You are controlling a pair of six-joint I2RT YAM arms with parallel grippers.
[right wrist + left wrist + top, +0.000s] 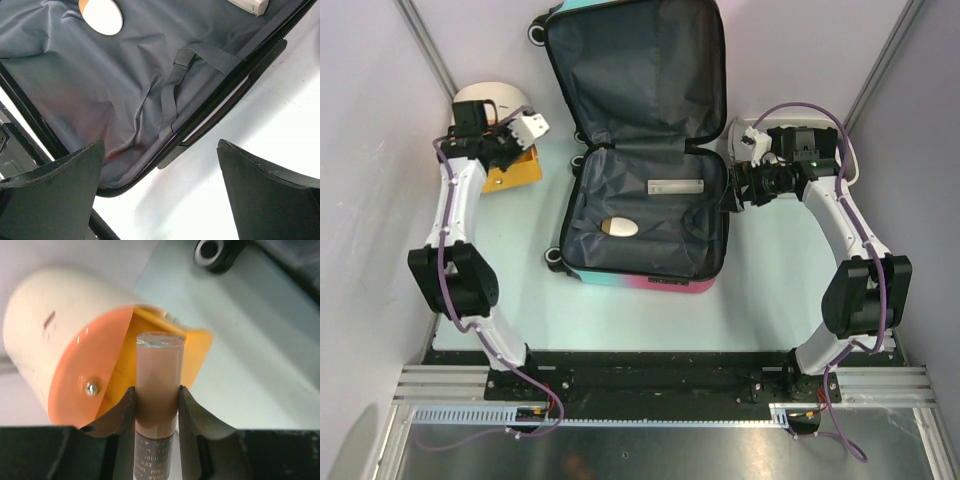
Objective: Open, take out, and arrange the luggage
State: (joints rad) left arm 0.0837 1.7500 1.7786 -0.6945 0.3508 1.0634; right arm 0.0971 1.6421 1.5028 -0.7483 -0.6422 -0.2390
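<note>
Orange drawer box point(75, 375) behind tube point(157, 385) in left fingers point(120, 420); luggage point(635, 100) open.

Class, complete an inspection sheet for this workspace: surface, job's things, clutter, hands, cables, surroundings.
Surface: pale table, smooth.
Job's things: luggage lying open, grey lining up; an oval item and a flat box in the near half.
Clutter: cream-and-orange drawer box at far left, drawer open.
Hands: left hand shut on a tube at the drawer; right hand open over the luggage's right edge.
Cables: purple cable along each arm; no snag seen.
Surroundings: plain walls, metal frame posts.
</note>
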